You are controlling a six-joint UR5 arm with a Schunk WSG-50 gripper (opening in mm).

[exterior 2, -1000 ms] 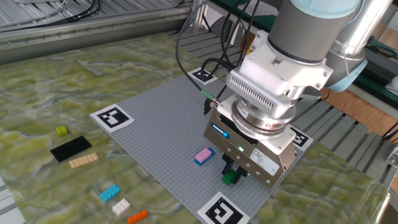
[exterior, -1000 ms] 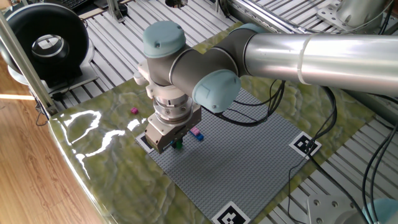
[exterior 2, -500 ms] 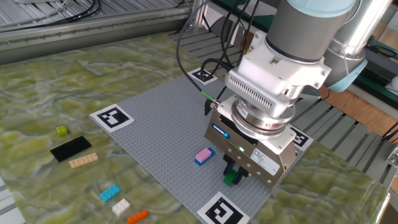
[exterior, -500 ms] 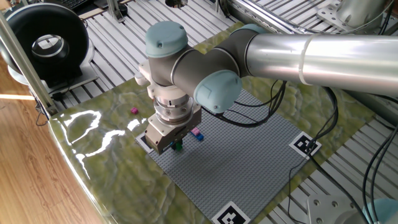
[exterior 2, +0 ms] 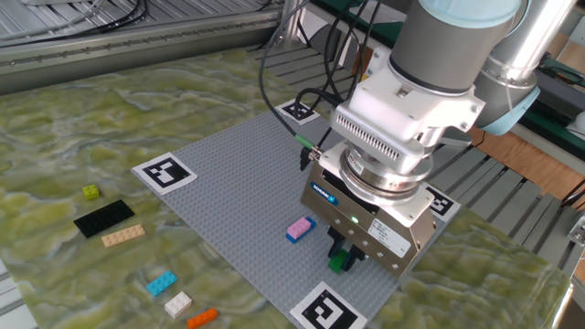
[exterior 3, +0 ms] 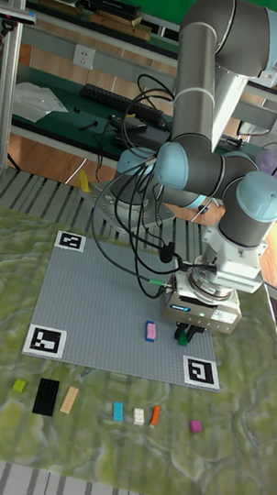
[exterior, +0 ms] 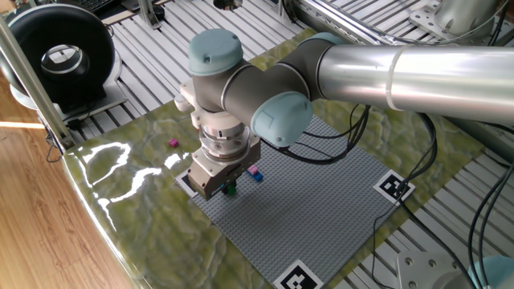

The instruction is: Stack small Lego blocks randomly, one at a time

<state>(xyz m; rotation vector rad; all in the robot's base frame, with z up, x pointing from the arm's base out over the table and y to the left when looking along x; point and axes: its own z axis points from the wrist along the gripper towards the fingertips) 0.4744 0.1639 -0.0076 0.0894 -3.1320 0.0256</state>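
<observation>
While our gripper [exterior 2: 345,258] barely shifts, we keep it clamped on the green block [exterior 2: 339,261], pressing it onto the baseplate [exterior 2: 238,183].

Robotics lab: marker tags [exterior 2: 164,171], aluminium framing [exterior: 337,24].

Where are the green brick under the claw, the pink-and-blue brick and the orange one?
green brick [exterior 2: 339,261], the other fixed view, its side.
pink-and-blue brick [exterior 2: 299,228], the other fixed view, pink top.
orange brick [exterior 2: 203,317], the other fixed view, middle.
</observation>
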